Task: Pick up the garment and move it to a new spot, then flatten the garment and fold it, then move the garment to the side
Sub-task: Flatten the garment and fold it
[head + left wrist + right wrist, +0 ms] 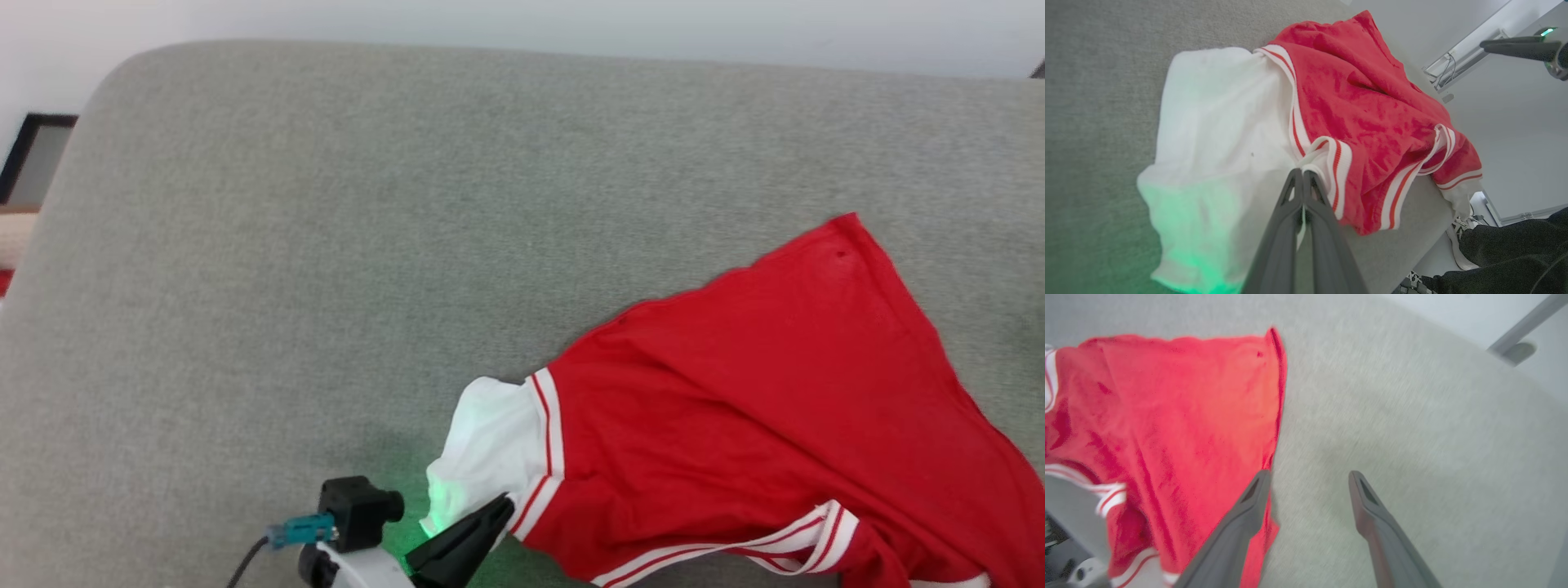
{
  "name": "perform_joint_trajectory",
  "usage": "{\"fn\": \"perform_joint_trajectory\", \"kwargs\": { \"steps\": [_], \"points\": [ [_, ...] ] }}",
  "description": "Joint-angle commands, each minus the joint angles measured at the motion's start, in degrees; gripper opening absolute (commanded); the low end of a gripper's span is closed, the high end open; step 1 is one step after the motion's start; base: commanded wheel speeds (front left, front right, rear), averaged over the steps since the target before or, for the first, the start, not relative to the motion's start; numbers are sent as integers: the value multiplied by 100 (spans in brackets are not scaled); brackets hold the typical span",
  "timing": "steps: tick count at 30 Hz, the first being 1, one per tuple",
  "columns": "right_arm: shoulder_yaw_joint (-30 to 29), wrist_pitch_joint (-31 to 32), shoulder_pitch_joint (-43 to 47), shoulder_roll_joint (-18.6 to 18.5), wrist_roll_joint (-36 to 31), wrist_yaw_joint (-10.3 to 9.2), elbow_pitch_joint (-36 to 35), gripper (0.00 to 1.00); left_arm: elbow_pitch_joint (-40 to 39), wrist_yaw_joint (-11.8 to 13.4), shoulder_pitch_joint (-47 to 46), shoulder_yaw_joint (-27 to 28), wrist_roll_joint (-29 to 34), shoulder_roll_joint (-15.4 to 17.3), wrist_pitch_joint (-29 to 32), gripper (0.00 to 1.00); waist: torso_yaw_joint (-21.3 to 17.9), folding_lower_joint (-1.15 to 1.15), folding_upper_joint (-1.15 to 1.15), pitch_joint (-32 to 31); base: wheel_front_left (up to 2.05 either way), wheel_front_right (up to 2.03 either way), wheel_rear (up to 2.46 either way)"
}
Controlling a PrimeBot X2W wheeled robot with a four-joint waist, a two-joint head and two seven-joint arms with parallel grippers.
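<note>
Quick status from my end. The garment [775, 392] is lying on the grey fabric-covered tabletop [326, 245], over on my right-hand side and near the front edge. It's mostly red side up, crumpled rather than flat, with one corner of the hem pointing away from me. The white sleeve panel [490, 441] sticks out to the left, and the red-white striped trim [549, 425] runs between it and the red body. I can't see any lettering from here.

The left hand [1303, 173] is clamped shut on the garment, right where the striped trim meets the white panel. In the left wrist view the two fingers are pressed together with a sliver of white cloth pinched between them. From the head camera the same hand [500, 506] pokes in at the bottom, its tip against the trim. The wrist's green light is spilling onto the white fabric (looks a bit radioactive, honestly).

The right hand [1308, 477] is open with its fingers spread wide and nothing between them. It's hovering over bare tabletop just beside the red hem edge. That view is a bit smeared, so I can't tell if the nearer finger [1253, 498] is actually touching the cloth.

There's also a person's dark trouser leg [1515, 253] and a pale shoe [1457, 241] past the tabletop's edge.
</note>
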Motion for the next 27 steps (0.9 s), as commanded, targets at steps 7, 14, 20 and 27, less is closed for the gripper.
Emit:
{"fn": "perform_joint_trajectory", "kwargs": {
  "steps": [7,14,20,27],
  "points": [
    [-347,627,-1069,1337,-1300,-8,754,100,46,18,-276,-130,145,-298,3,0,526,0,0,477,0,0,0],
    [111,1417,-1876,2300,-1974,-8,1564,100,133,18,-531,-276,160,-527,3,0,831,0,0,801,0,0,0],
    [520,1586,-2205,2519,-2015,-8,2020,100,187,18,-647,-338,149,-635,3,0,972,0,0,941,0,0,0],
    [1120,1659,-2215,2659,-1801,-8,2389,53,243,18,-681,-343,107,-713,3,0,1012,0,0,975,0,0,0]
  ]
}}
